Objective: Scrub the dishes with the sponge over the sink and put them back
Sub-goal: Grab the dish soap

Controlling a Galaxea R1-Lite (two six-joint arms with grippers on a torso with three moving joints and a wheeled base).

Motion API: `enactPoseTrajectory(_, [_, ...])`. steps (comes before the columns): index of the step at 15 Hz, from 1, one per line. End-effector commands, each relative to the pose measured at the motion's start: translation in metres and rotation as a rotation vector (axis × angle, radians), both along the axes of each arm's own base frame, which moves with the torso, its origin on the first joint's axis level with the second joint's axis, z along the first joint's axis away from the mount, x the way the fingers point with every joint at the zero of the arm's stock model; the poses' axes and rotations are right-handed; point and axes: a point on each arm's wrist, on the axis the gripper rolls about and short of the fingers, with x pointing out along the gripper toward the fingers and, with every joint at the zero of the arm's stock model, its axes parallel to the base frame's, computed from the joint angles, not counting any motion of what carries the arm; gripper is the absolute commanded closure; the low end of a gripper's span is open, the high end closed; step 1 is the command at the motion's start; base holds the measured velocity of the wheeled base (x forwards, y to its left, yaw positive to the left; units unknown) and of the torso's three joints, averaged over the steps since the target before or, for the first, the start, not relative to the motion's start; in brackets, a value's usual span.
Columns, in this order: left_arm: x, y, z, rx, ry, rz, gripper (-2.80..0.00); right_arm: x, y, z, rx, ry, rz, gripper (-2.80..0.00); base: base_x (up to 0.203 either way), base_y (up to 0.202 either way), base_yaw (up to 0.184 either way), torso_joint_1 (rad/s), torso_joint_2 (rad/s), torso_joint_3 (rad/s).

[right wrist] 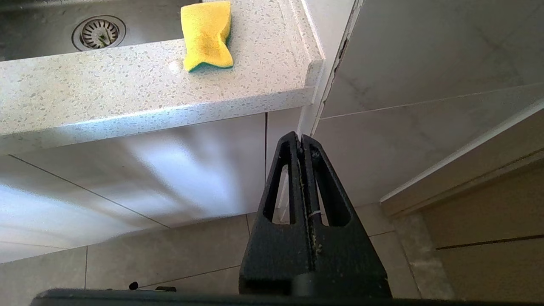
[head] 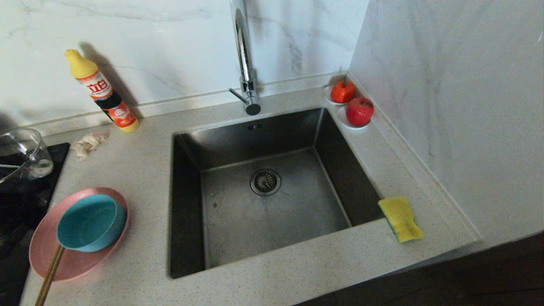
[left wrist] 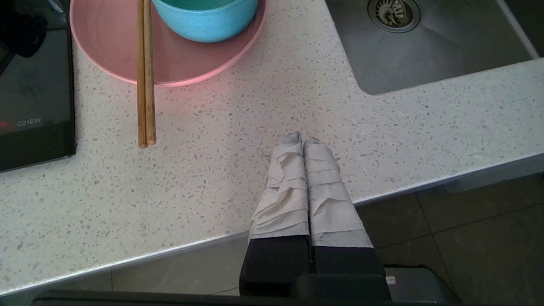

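A pink plate (head: 46, 255) lies on the counter left of the sink (head: 272, 212), with a teal bowl (head: 91, 223) in it and wooden chopsticks (head: 50, 276) resting over its near rim. The same plate (left wrist: 110, 46), bowl (left wrist: 208, 21) and chopsticks (left wrist: 145, 85) show in the left wrist view. A yellow sponge (head: 400, 219) with a green underside lies right of the sink, also in the right wrist view as the sponge (right wrist: 207, 36). My left gripper (left wrist: 302, 139), fingers wrapped in pale tape, is shut and empty over the counter's front edge. My right gripper (right wrist: 301, 137) is shut and empty, below the counter front.
A yellow-capped detergent bottle (head: 102, 91) leans on the back wall, with a crumpled paper wad (head: 88, 143) beside it. A glass cup (head: 25, 153) and black cooktop (head: 25, 199) are at the left. Two red fruits on saucers (head: 352, 106) sit by the faucet (head: 245, 59).
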Motion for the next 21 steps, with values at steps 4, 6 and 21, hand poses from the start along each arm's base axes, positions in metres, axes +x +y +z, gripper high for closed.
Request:
enactPoseTrajectory(4, [0.0,0.001,0.0,-0.005,-0.005,0.03,0.0,0.0,0.0,0.0,0.0,0.0,0.0,0.0,0.0,0.0,0.0,0.0,0.0,0.0])
enactPoseTrajectory(6, [0.0,0.001,0.002,-0.01,-0.015,0.043,0.0,0.0,0.0,0.0,0.0,0.0,0.0,0.0,0.0,0.0,0.0,0.0,0.0,0.0])
enactPoseTrajectory(21, [0.207,0.009,0.183,-0.131,0.212,0.232,0.0,0.0,0.0,0.0,0.001,0.0,0.0,0.0,0.0,0.0,0.0,0.0,0.0,0.0])
